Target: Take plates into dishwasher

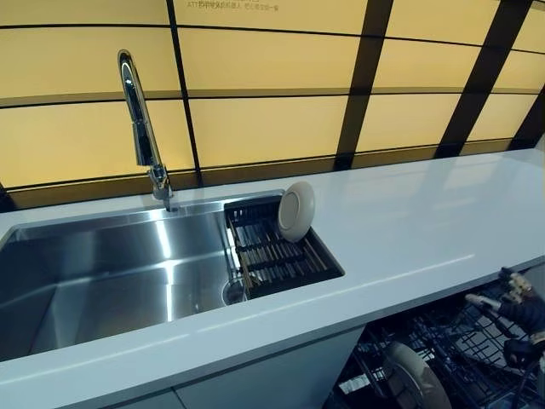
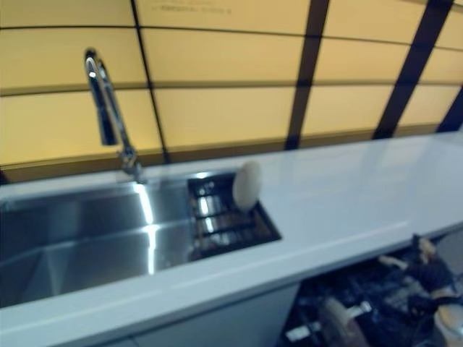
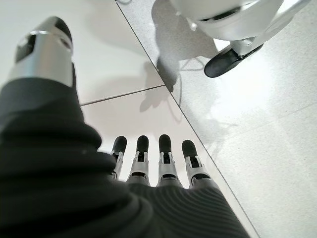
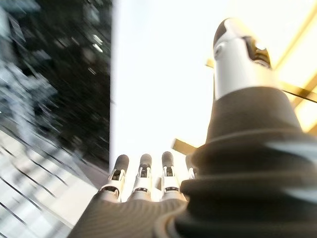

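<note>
A white plate (image 1: 296,211) stands on edge in the dark drying rack (image 1: 277,251) at the right end of the sink. Below the counter at the lower right, the open dishwasher's wire rack (image 1: 460,341) holds another white plate (image 1: 413,379) upright. My right hand (image 1: 521,313) hovers over that rack's right side; in the right wrist view its fingers (image 4: 143,171) are straight and hold nothing. My left hand (image 3: 166,148) shows only in the left wrist view, hanging down toward the floor with straight fingers and nothing in it.
A tall chrome faucet (image 1: 140,128) rises behind the steel sink (image 1: 102,273). The white counter (image 1: 426,221) runs rightward from the sink, backed by a yellow panelled wall (image 1: 272,128) with dark strips.
</note>
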